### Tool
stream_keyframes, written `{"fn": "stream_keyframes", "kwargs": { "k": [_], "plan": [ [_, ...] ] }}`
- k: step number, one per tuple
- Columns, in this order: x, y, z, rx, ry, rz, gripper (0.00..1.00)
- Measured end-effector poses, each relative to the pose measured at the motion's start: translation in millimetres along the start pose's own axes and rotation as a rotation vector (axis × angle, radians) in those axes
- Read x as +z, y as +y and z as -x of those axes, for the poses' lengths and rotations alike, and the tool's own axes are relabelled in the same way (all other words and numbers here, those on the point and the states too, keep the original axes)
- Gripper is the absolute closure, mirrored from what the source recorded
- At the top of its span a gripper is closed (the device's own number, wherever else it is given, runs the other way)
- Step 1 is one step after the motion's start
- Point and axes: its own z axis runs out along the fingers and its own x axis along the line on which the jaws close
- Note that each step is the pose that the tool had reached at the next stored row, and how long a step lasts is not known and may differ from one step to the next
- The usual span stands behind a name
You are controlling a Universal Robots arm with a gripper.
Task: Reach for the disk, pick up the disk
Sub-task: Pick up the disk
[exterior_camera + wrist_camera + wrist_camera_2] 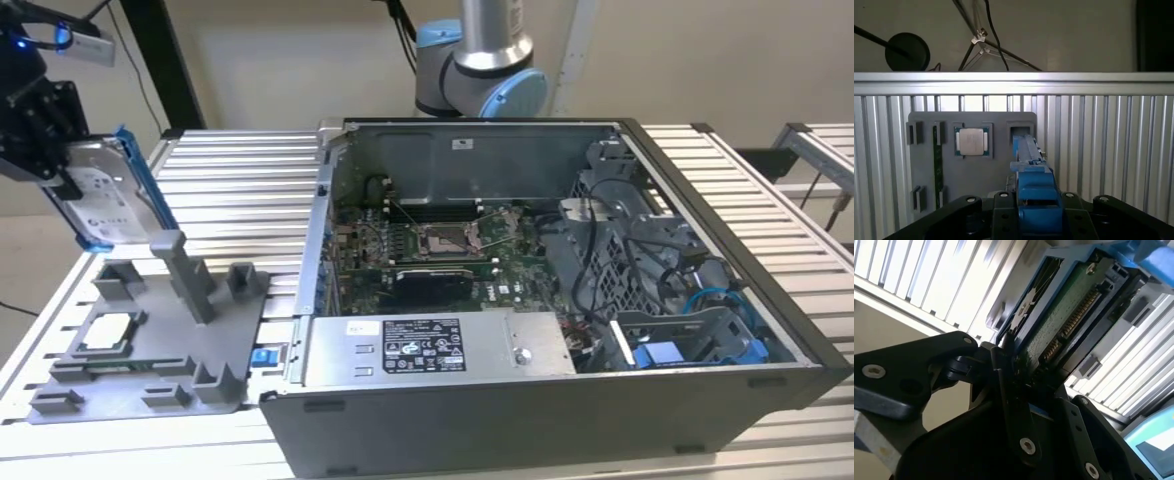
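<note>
Gripper: the black two-finger gripper [63, 168] hangs at the exterior view's far left, above the table's edge, its jaws pinched on the disk.
Disk: the disk [107, 200], a flat rectangular silver-metal hard drive with a white label and blue plastic rails, stands on edge in the jaws, tilted a little and raised over the back of the grey holder.
Disk underside: the second wrist view shows the disk's [1066, 315] green circuit board and connector pins framed by the blue rails, with one black finger [1009, 400] pressed along its end.
Disk edge-on: in the first wrist view a blue rail of the disk [1028, 155] runs straight away from the camera towards an open slot of the holder.
Holder: the grey plastic holder [160, 345] with upright posts lies on the table, just beside the computer case.
Chip: a small square silver-white chip [107, 333] sits in a recess of the holder, well apart from the disk.
Table: the ribbed aluminium table [240, 160] carries the holder and the case.
Case: the open dark-grey computer case [534, 430] lies on its side, motherboard showing, a grey metal box [534, 350] with a black-and-white sticker along its near wall.
Arm: the silver-and-blue robot arm [481, 50] rises behind the case.
</note>
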Motion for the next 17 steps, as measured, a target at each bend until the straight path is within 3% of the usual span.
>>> {"fn": "stream_keyframes", "kwargs": {
  "k": [10, 17],
  "plan": [
    [-22.7, -0.5, 0.6, 0.0, 0.0001, 0.0002, 1.0],
    [-33.1, -0.7, 0.9, 0.0, 0.0001, 0.0002, 1.0]
  ]
}}
